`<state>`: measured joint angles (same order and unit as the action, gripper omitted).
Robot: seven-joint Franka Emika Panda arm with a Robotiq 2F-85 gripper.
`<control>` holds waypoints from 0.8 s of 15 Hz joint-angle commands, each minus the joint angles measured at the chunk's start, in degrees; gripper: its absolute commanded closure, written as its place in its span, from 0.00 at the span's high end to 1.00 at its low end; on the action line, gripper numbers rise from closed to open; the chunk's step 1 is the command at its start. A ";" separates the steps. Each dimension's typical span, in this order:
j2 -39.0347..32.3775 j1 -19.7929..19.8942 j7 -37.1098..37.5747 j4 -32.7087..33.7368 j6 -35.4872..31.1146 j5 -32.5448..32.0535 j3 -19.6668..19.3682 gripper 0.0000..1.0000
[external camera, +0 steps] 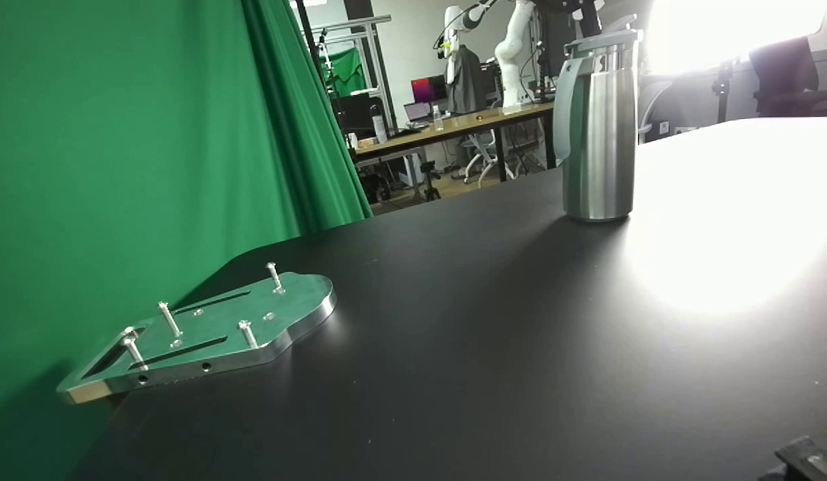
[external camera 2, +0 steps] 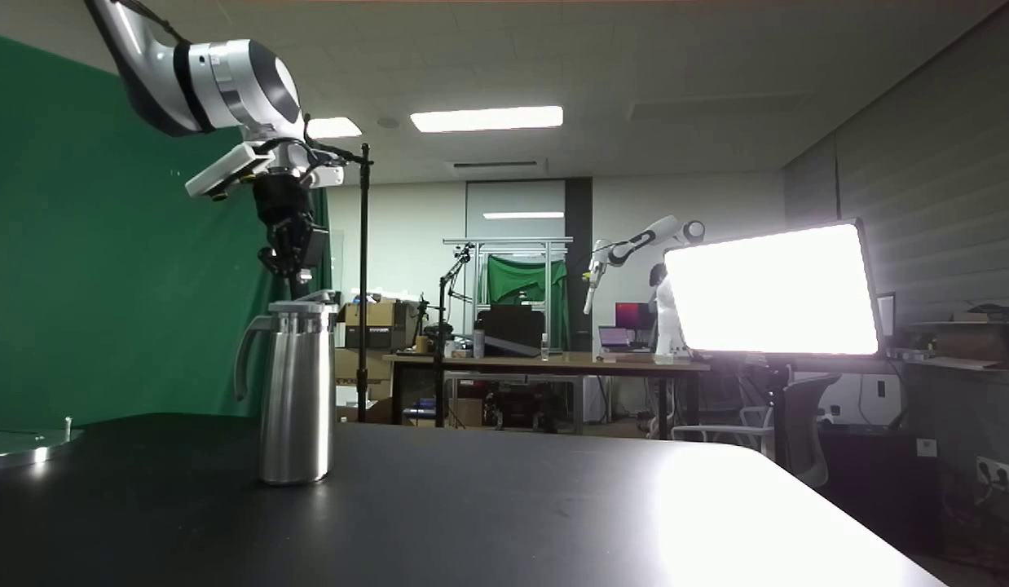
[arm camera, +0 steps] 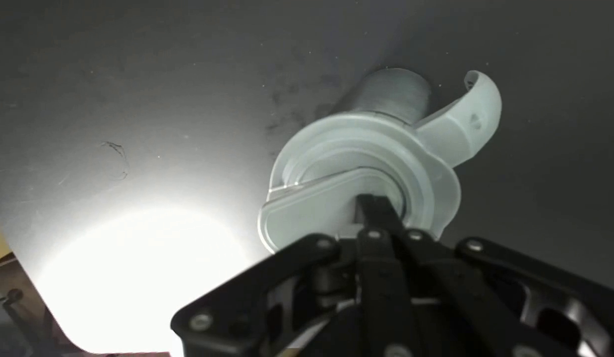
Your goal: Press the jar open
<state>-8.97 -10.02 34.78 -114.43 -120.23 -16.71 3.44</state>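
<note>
Black claw (arm camera: 375,202) over smooth pale lid (arm camera: 344,191), brushed-metal cylindrical jar (external camera 2: 297,408)

Pegged plate (external camera: 214,326) on table (external camera: 467,347) — green curtain (external camera: 139,147).

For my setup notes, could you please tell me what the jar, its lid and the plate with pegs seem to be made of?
Jar: brushed metal, perhaps steel, by its silvery sheen in soft vertical bands.
Lid: probably matte plastic, by its even, milky pale grey.
Plate: probably smooth metal, by its bright edge; the green top may be tinted or reflecting the curtain.
</note>
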 commanded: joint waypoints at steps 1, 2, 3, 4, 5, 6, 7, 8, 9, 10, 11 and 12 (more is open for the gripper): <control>-3.48 -0.51 3.39 -0.11 2.61 -2.49 -0.06 0.00; -3.58 -0.54 3.24 0.06 2.70 -2.52 0.01 0.00; -3.67 -0.57 3.19 0.24 2.73 -2.44 0.03 0.00; -3.69 -0.55 3.05 0.31 2.48 -2.19 0.07 0.00; -3.71 -0.53 2.95 0.36 2.18 -1.91 0.09 0.00; -3.67 -0.48 2.87 0.29 1.48 -1.56 0.13 0.00; -3.67 -0.45 2.76 0.28 1.03 -1.27 0.18 0.00; -3.73 -0.44 2.68 0.35 0.52 -0.89 0.26 0.00; -3.85 -0.47 2.61 0.53 0.22 -0.58 0.33 0.00; -4.01 -0.50 2.49 0.76 -0.17 -0.25 0.41 0.00; -4.11 -0.52 2.41 0.93 -0.51 -0.03 0.48 0.00; -3.94 -0.44 1.97 0.87 -1.52 0.57 0.62 0.00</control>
<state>-10.17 -10.57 35.32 -113.21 -120.28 -17.92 3.91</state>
